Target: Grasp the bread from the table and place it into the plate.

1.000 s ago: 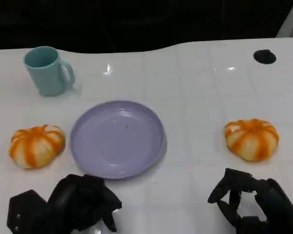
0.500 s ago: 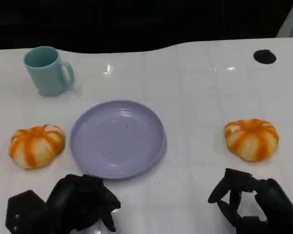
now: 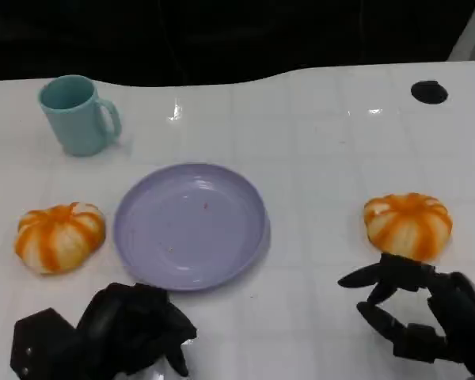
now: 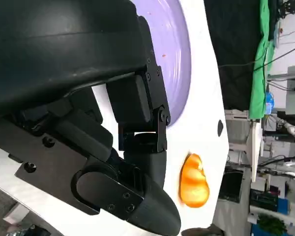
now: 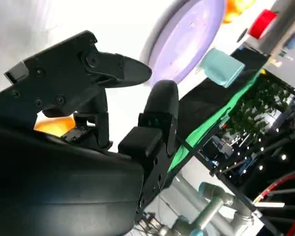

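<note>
Two orange-and-white striped breads lie on the white table: one (image 3: 59,236) left of the purple plate (image 3: 222,253), the other (image 3: 408,224) to its right. The plate holds nothing but crumbs. My right hand (image 3: 416,315) hovers just in front of the right bread, fingers spread, holding nothing. In the right wrist view that bread (image 5: 56,123) shows orange beneath the right hand's fingers (image 5: 160,105), with the plate (image 5: 191,34) beyond. My left hand (image 3: 123,328) sits near the table's front edge below the plate, fingers curled in on nothing. The left wrist view shows the plate (image 4: 179,54) and the right bread (image 4: 194,183).
A teal mug (image 3: 79,115) stands at the back left, also seen as the mug (image 5: 221,66) in the right wrist view. A small black spot (image 3: 429,92) marks the table's far right. The table's back edge borders darkness.
My right hand has shifted forward, closer in front of the right bread, and its fingers have spread wider. The left hand and both breads have stayed put.
</note>
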Controlling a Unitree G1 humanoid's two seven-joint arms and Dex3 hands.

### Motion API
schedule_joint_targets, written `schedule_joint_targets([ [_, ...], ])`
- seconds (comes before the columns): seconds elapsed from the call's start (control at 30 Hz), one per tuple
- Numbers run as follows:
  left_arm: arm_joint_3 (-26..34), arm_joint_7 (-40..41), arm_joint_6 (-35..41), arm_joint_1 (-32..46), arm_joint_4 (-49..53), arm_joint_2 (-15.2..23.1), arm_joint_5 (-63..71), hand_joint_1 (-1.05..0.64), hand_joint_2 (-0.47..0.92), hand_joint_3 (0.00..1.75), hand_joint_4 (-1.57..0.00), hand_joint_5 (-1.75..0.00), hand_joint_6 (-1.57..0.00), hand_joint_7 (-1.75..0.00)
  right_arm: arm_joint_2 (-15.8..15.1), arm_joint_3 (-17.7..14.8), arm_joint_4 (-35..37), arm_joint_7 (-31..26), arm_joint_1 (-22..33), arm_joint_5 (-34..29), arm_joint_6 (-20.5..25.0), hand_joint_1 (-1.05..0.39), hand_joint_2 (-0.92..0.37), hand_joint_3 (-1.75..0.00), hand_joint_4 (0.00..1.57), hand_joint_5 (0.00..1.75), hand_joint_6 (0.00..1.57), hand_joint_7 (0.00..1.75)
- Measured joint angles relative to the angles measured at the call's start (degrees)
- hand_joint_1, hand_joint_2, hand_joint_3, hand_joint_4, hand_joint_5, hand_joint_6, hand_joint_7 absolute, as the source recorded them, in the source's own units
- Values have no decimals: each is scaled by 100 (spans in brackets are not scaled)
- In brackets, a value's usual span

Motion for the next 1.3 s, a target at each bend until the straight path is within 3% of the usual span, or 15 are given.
schedule_joint_targets([
  [0.2, 0, 0, -22, -4, 20, -16, -2, -105, 81, 1, -144, -104, -153, -55, -330, -232, -316, -443, -205, -637, 150, -42, -92, -9, 36, 68, 65, 16],
  [0.4, -10, 1, -27, -9, 26, -38, 4, -105, 81, 1, -145, -104, -154, -55, -514, -270, -1016, -525, -135, -1293, 954, -44, -92, -6, 22, 52, 55, 7],
  [0.6, -10, 1, -26, -19, 33, -45, 0, -105, 81, 0, -145, -103, -153, -55, -734, -240, -1565, -542, -109, -2125, 2099, -49, -92, -7, 5, 48, 39, 0],
  [0.77, -10, 5, -24, -20, 35, -50, 0, -105, 81, 1, -145, -103, -154, -55, -875, -81, -1765, -352, -254, -2542, 2880, -50, -89, 0, 0, 49, 36, 0],
  [0.97, -13, 12, -23, -15, 24, -52, 17, -105, 82, 1, -145, -102, -154, -55, -921, 227, -1766, -171, -450, -2768, 3496, -46, -85, 0, 0, 48, 34, 0],
  [1.3, -34, 14, -7, 24, -57, -56, 19, -105, 81, 1, -145, -102, -153, -55, -918, 742, -1174, -77, -933, -2868, 4082, -42, -84, 0, 0, 36, 26, 0],
])
